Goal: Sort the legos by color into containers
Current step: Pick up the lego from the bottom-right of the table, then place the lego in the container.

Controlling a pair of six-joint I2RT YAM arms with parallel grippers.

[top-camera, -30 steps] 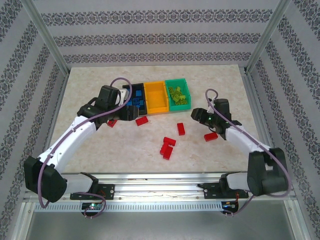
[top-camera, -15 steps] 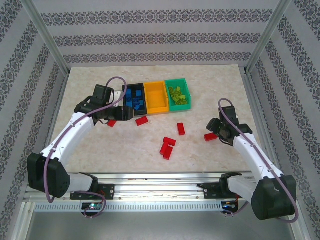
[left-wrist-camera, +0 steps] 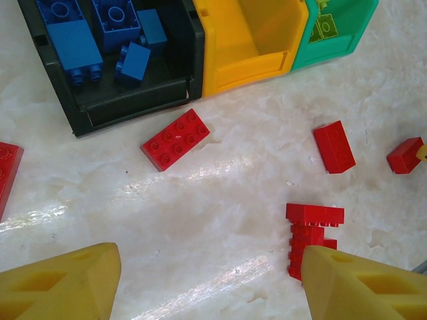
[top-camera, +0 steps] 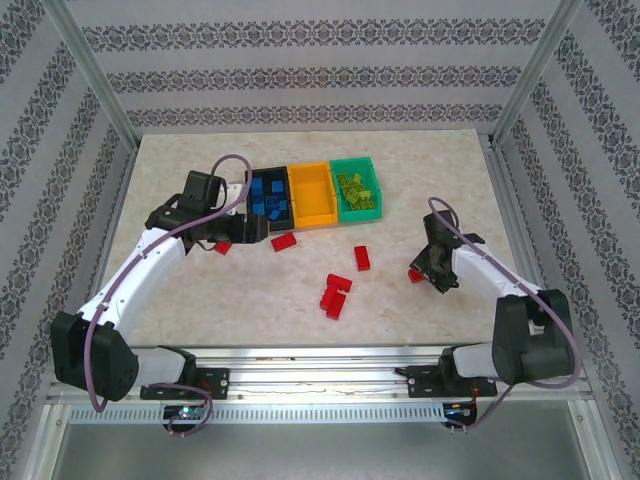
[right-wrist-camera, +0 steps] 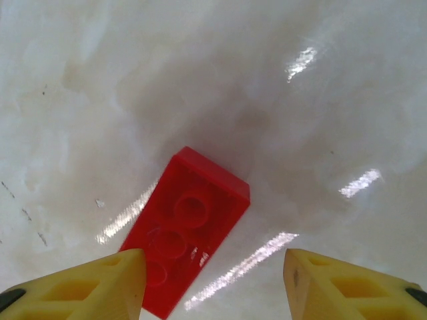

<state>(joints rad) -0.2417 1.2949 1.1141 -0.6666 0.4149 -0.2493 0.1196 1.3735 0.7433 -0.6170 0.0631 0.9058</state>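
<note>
Since a second ago your right arm (top-camera: pixel 490 285) has swung back and dropped over a red brick (right-wrist-camera: pixel 190 227) at the right of the table (top-camera: pixel 200 300). Your left arm (top-camera: pixel 150 265) has stayed beside the black bin (left-wrist-camera: pixel 133 107).

- **Right gripper** (right-wrist-camera: pixel 213 280): points straight down with jaws parted. The brick lies flat below the gap, ungripped; I judge this a pick setup.
- **Left gripper** (left-wrist-camera: pixel 210 283): stands wide and empty above the loose red bricks (left-wrist-camera: pixel 175 139), apparently waiting.
- **Destination:** reds presumably belong in the orange-yellow bin (left-wrist-camera: pixel 247 67).

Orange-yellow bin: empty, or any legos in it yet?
Empty. The top view shows the orange-yellow bin with a bare floor; the red legos lie out on the table.
</note>
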